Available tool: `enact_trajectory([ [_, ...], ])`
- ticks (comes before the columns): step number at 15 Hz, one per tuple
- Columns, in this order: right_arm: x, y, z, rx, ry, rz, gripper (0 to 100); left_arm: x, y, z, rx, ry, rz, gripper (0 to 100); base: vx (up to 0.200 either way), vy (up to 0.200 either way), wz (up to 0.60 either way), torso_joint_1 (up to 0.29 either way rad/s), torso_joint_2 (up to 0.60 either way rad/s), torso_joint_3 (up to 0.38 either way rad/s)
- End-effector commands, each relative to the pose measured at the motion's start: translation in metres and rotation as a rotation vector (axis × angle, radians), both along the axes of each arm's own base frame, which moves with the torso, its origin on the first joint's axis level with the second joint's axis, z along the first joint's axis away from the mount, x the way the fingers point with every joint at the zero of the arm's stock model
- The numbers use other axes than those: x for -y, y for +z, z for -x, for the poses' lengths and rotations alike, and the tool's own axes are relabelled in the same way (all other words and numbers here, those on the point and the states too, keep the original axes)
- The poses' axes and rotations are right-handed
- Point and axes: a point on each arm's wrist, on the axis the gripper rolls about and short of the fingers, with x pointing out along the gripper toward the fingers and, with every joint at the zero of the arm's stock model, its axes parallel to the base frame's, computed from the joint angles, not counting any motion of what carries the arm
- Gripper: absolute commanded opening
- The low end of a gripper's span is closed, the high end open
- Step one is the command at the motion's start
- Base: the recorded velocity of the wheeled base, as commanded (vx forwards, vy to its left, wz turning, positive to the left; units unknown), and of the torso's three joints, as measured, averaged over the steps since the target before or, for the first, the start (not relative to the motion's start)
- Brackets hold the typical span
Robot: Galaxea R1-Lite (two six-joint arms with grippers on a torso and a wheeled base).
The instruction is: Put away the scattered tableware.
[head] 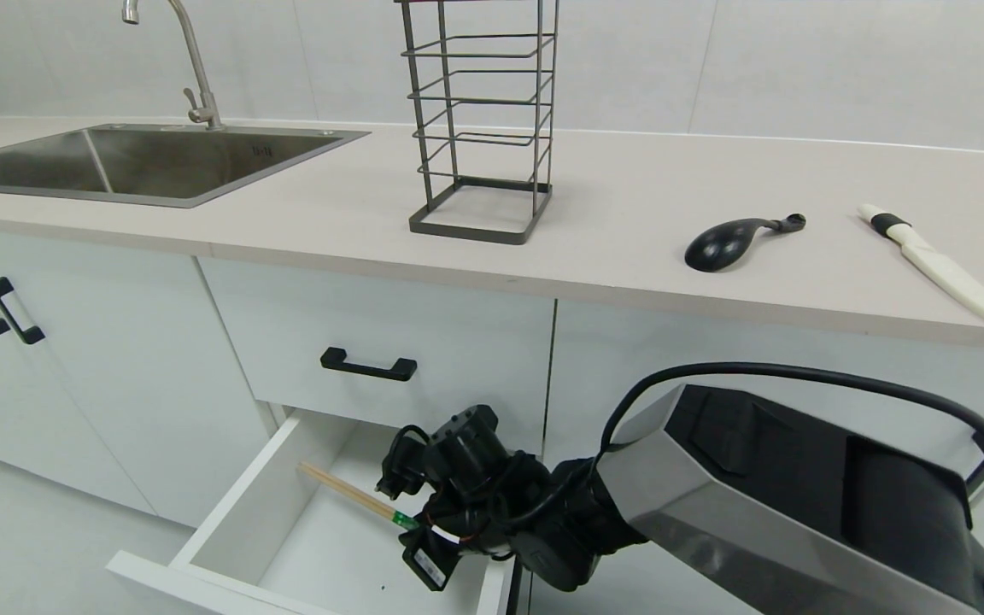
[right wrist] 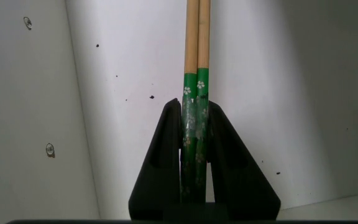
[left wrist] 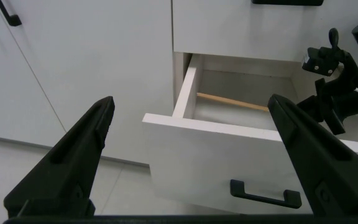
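The right gripper (head: 409,519) is clamped on the chopsticks' (head: 345,493) green ends, down inside the open drawer (head: 231,525). The left gripper (left wrist: 191,104) gapes wide, empty, near the drawer front; a black spoon (head: 724,243) and white knife (head: 940,271) lie on the countertop (head: 629,192), right

**Left wrist view: open drawer between spread fingers**

You see the left gripper (left wrist: 191,102) with its two black fingers (left wrist: 73,162) standing wide apart, with nothing between them. Beyond them the white drawer (left wrist: 216,155) is pulled out of the cabinet, and its front panel carries a black handle (left wrist: 266,191). Inside the drawer, a pair of wooden chopsticks (left wrist: 232,101) lies slanted above the drawer floor. Their one end runs toward the right arm (left wrist: 337,74), a black part with cables over the drawer's side; you cannot tell the grip from here. Beside the drawer stands a white cabinet door (left wrist: 73,56) with black handles (left wrist: 8,14).
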Motion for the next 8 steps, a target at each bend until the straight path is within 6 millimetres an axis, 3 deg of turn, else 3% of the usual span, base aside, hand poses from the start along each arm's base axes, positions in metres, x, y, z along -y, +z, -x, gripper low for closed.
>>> enact_trajectory([
  [1, -0.0002, -0.0033, 0.0000, -0.003, 0.001, 0.005, 0, 0.0000, 0.0000, 0.0000, 0.000, -0.001, 0.000, 100, 0.000, 0.000, 0.00, 0.000, 0.00, 0.000],
  [8, -0.0023, -0.0076, -0.0006, 0.010, 0.021, 0.013, 0, 0.0000, 0.0000, 0.0000, 0.000, 0.000, 0.000, 100, 0.000, 0.000, 0.00, 0.000, 0.00, 0.000],
])
